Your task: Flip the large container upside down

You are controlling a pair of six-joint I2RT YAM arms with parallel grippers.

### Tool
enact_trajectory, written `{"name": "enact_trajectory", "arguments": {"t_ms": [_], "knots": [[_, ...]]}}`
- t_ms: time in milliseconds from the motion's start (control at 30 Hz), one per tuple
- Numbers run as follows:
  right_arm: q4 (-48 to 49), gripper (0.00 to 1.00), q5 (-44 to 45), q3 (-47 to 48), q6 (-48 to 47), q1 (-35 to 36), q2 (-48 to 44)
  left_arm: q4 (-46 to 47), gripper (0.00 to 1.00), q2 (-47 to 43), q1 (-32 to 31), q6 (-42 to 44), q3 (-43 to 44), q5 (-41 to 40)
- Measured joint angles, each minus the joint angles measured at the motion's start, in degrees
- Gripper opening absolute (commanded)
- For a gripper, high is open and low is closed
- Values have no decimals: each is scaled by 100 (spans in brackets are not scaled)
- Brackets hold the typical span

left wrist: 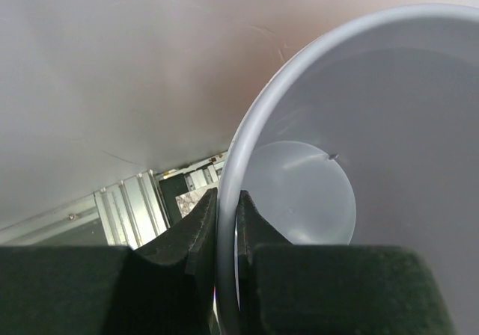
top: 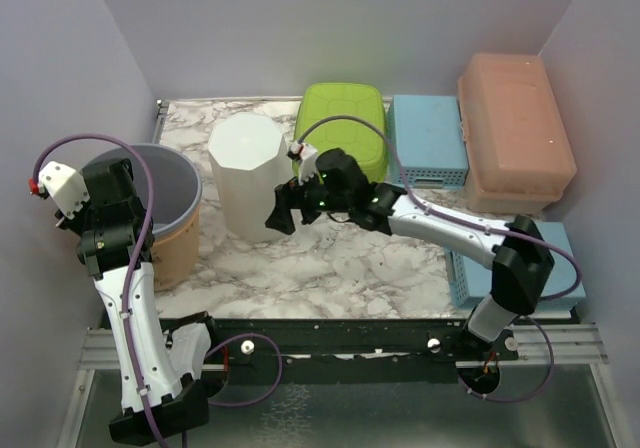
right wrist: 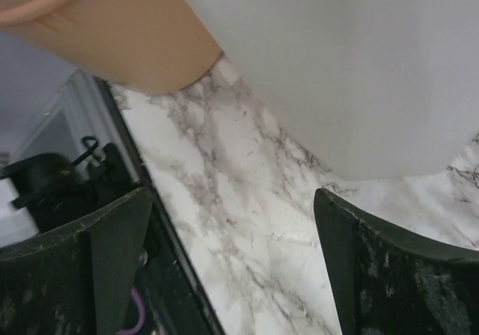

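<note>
Left gripper point(left wrist: 227, 200) is clenched on the rim of the grey bucket point(left wrist: 419, 125), one finger inside the wall and one outside. I take this bucket for the large container. It stands mouth up at the left of the marble table point(top: 330, 258), grey inside and tan outside. So I judge the step in hand to be the grasp, with the turn itself not yet begun.

Next I would need to lift the bucket clear of the table and roll the wrist over, with room kept from the side wall.

Right gripper point(top: 282, 211) hangs wide open and holding nothing, raised beside the tall white container point(top: 248, 173) just beyond.

Only the left wrist view shows the pinch and the bucket's bare bottom; from above the arm hides both. The right wrist view shows the white container's lower edge resting on the marble, the bucket close beside. The top view alone shows its closed upper face and, farthest, the green box point(top: 345, 128) and salmon bin point(top: 515, 133).
</note>
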Motion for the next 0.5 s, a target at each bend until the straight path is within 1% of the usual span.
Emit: {"name": "enact_trajectory", "arguments": {"t_ms": [33, 67, 133, 233, 300, 400, 500], "knots": [[129, 94, 442, 79, -35, 179, 175, -2, 11, -4, 0, -2, 0, -2], [160, 94, 553, 98, -42, 306, 348, -2, 11, -7, 2, -4, 0, -2], [227, 94, 1108, 297, -44, 507, 809, -2, 11, -4, 2, -7, 2, -2], [391, 95, 1786, 667, 9, 584, 1467, 0, 11, 13, 0, -9, 24, 0], [428, 96, 2282, 1082, 83, 575, 1871, -2, 11, 15, -9, -11, 28, 0], [293, 97, 3029, 2164, 177, 564, 2586, -7, 11, 4, -63, -42, 28, 0], [-131, 98, 3615, 4017, 225, 516, 3644, -4, 11, -44, -114, -107, 26, 37]]}}
